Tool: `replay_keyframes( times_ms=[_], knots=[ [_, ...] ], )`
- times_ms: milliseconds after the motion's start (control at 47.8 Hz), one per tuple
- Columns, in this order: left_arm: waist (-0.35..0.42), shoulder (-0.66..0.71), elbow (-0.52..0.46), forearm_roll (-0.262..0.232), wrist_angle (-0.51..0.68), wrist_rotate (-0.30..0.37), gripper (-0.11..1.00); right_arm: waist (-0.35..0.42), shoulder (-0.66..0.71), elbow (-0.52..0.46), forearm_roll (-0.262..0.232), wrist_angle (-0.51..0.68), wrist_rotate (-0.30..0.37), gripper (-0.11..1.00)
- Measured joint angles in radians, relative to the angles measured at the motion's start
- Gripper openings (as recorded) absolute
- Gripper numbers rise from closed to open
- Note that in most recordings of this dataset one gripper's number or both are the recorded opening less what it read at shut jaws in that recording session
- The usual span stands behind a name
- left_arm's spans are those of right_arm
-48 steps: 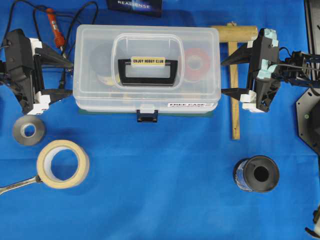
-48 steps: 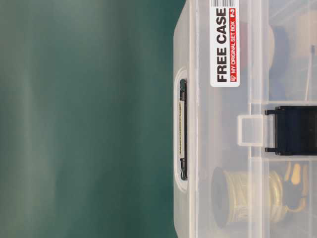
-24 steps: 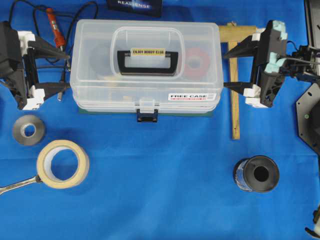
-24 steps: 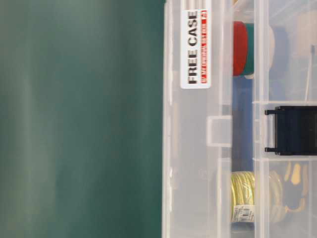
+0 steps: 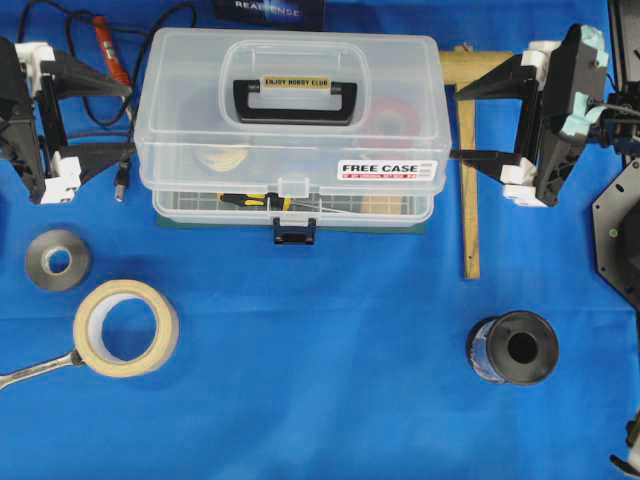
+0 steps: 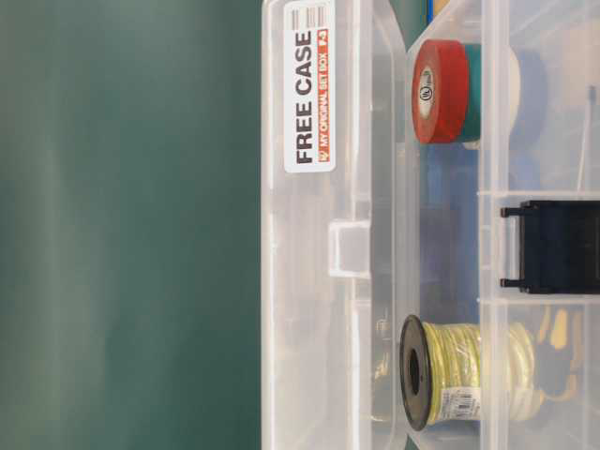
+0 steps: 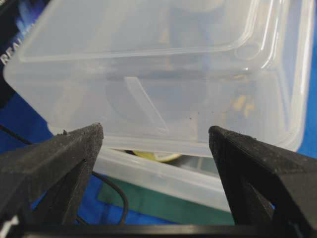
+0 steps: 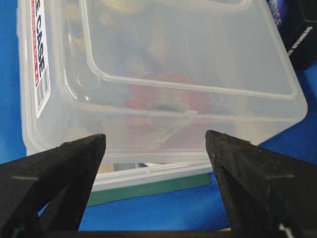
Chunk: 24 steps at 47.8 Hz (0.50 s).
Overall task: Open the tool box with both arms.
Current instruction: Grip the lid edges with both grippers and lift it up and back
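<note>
Overhead: clear rectangular plastic tool box (image 5: 290,120), lid raised.

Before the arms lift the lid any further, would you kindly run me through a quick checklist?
1. Lid of the tool box raised off the base: ok, front gap shows.
2. Latch released: ok, hanging on the base.
3. Left gripper open: ok.
4. Right gripper open: ok.
5. Fingertips touching the lid ends: ok.
6. Wooden mallet clear of the right gripper: ok, it lies well beneath.
</note>
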Motion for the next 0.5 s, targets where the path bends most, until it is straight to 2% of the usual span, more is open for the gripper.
replay_keyframes(
  times_ms=[251,503],
  knots=[
    [0.064,0.000,-0.009,0.000,-0.046,0.034,0.87,-0.063,-0.009,-0.015,-0.002,-0.018,-0.002,0.84],
    [0.138,0.008,-0.025,-0.002,-0.087,0.037,0.87,-0.114,-0.009,-0.023,-0.002,-0.064,0.000,0.84]
  ],
)
